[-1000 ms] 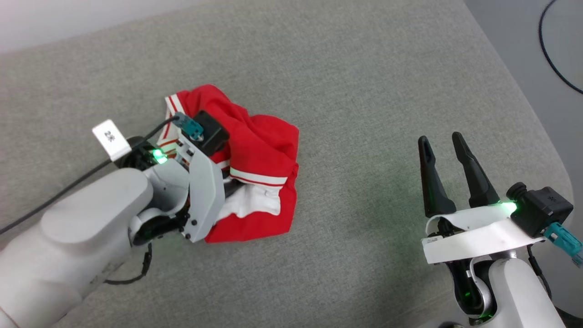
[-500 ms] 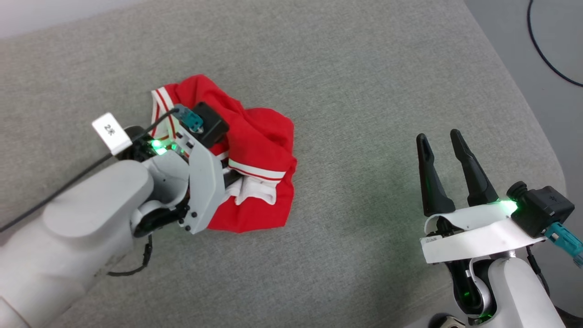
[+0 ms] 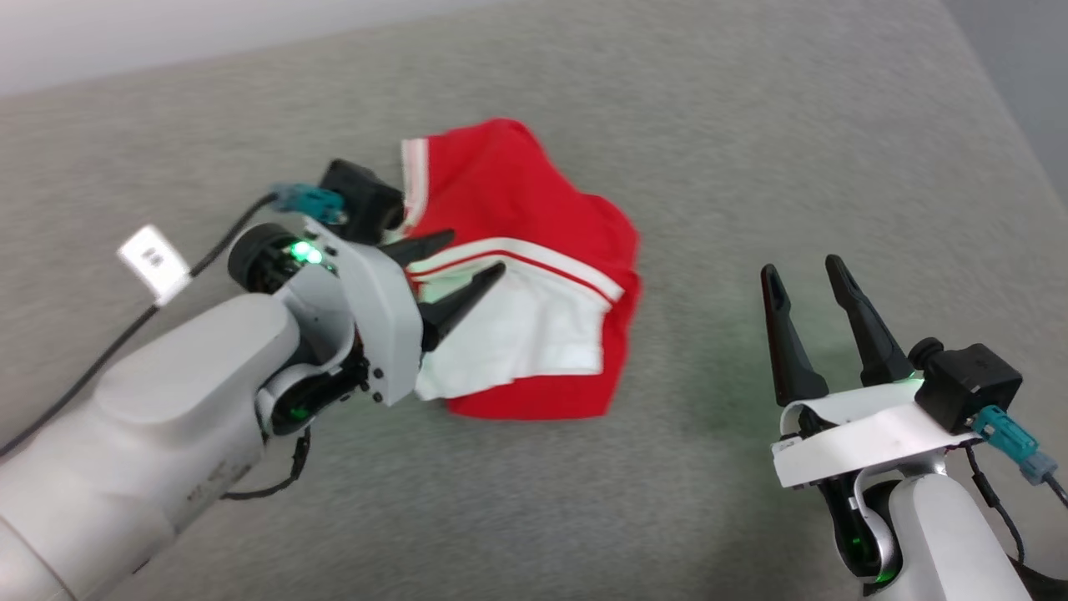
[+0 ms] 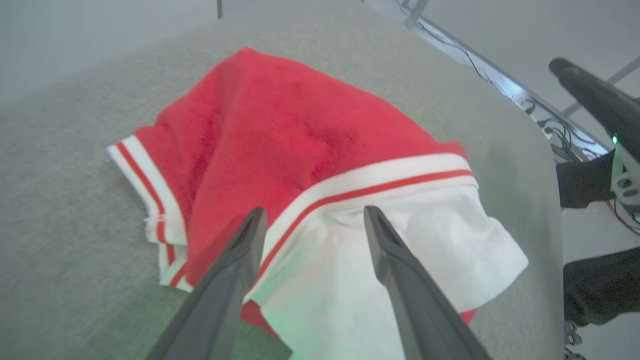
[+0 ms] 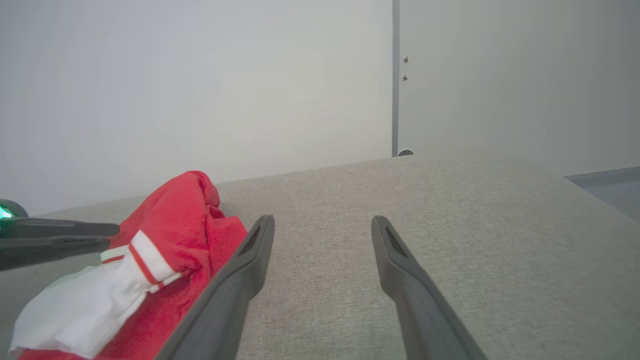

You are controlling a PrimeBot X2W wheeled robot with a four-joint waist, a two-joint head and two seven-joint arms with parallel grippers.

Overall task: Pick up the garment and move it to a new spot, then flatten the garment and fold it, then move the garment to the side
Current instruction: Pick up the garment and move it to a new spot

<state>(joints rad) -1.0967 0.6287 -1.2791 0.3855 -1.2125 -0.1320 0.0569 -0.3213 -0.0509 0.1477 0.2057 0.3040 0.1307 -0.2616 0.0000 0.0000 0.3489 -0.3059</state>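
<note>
On the grey fabric surface (image 3: 751, 125), your left claw (image 3: 476, 252) has just let go of the crumpled red-and-white T-shirt (image 3: 517, 192) and hangs spread over its white sleeve (image 3: 521, 334), the right claw (image 3: 802, 267) likewise spread and empty well aside, so flattening probably comes next.

Grey fabric cushion (image 5: 450, 225) stretches out beneath the right gripper (image 5: 322, 220). Straight ahead of it there's a plain pale wall (image 5: 200, 75) with a door seam (image 5: 395, 75), and grey floor (image 5: 610, 180) off to its right.
</note>
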